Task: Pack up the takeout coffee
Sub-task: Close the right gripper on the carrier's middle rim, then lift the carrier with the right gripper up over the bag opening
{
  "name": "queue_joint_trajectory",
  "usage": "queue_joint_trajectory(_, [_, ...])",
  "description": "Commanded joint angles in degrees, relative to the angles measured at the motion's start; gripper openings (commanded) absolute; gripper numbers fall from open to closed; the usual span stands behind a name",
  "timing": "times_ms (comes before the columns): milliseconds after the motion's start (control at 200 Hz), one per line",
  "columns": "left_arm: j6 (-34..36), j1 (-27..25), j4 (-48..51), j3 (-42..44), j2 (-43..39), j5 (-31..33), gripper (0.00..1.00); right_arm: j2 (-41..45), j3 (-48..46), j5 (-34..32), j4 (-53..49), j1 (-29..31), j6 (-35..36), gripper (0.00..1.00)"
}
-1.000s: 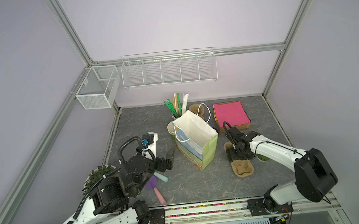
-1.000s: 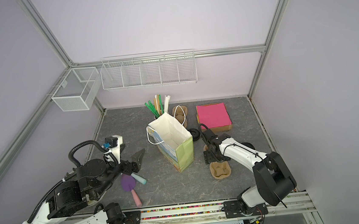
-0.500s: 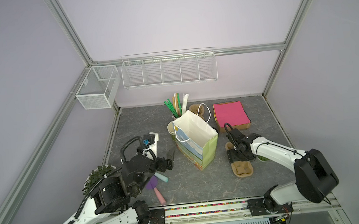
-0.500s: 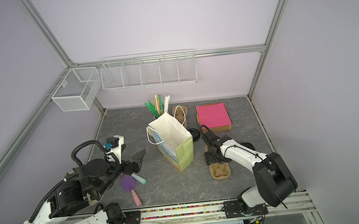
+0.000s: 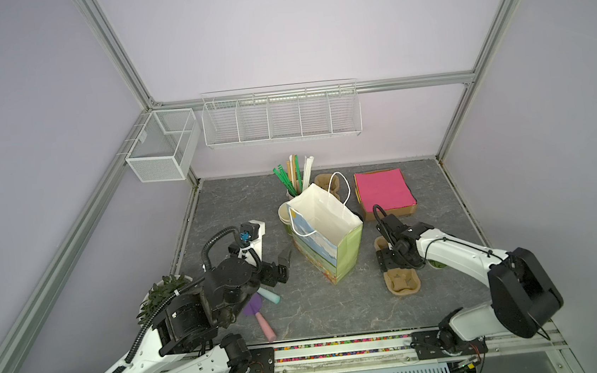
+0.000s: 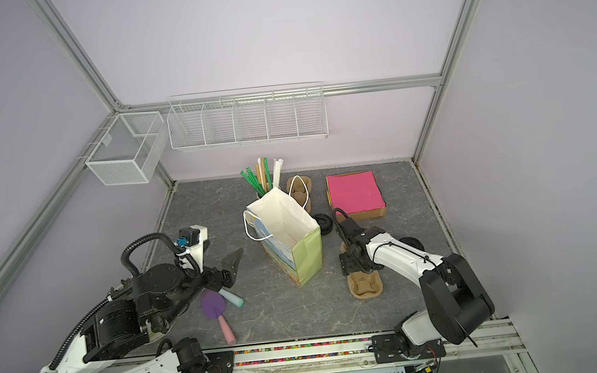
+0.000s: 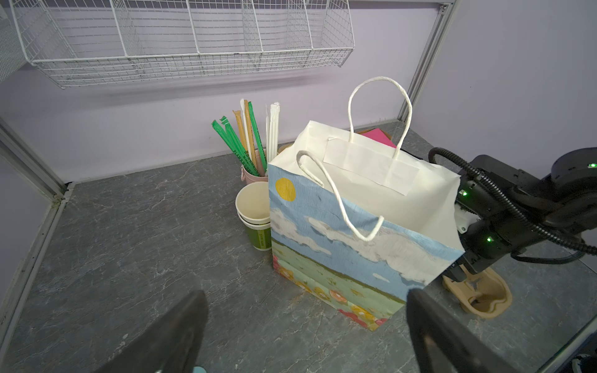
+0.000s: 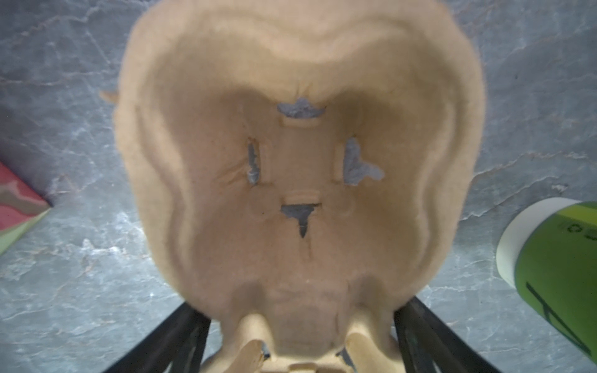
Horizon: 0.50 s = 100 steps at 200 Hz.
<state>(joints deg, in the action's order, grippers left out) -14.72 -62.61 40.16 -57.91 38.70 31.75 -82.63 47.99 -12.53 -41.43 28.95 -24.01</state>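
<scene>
**Takeout coffee and cup carrier, right pincer already in place.** The takeout coffee (image 8: 555, 268), a green cup, is shown standing on the table (image 5: 301, 316) just beside the cup carrier (image 8: 300, 161), on the side away from the paper bag (image 5: 325, 236). Its lid is not shown in the right wrist view, and in both top views the cup is largely hidden behind the right arm. Both cells of the carrier are seen to be empty, and nothing can be seen inside the bag.

The right pincer (image 8: 302, 310) is held wide open, with one finger (image 8: 181, 339) on each side of the carrier's narrow waist; whether the carrier is touched cannot be told. A second earlier this pincer was already placed over the carrier's waist; it has since been almost unmoved.

The left pincer (image 7: 307, 297) is held open and empty above the table, pointed at the bag, and is almost unmoved.

A grasp of the carrier is judged to be imminent. The coffee itself is not yet loaded, so most of the packing remains.
</scene>
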Motion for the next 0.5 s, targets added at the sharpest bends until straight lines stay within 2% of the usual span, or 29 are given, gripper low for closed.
queue_joint_trajectory(0, [0.57,0.44,0.36,0.41,-0.03,1.23,0.96,1.2,-0.98,0.53,0.42,-0.13,0.19,0.85])
queue_joint_trajectory(140, [0.59,0.47,0.55,0.43,-0.2,1.36,0.96,0.62,-0.75,1.05,0.05,-0.19,0.19,0.76])
queue_joint_trajectory(495, [0.87,0.47,0.36,0.43,-0.46,1.0,0.96,9.84,4.82,-1.51,-8.94,0.72,-0.5,0.76])
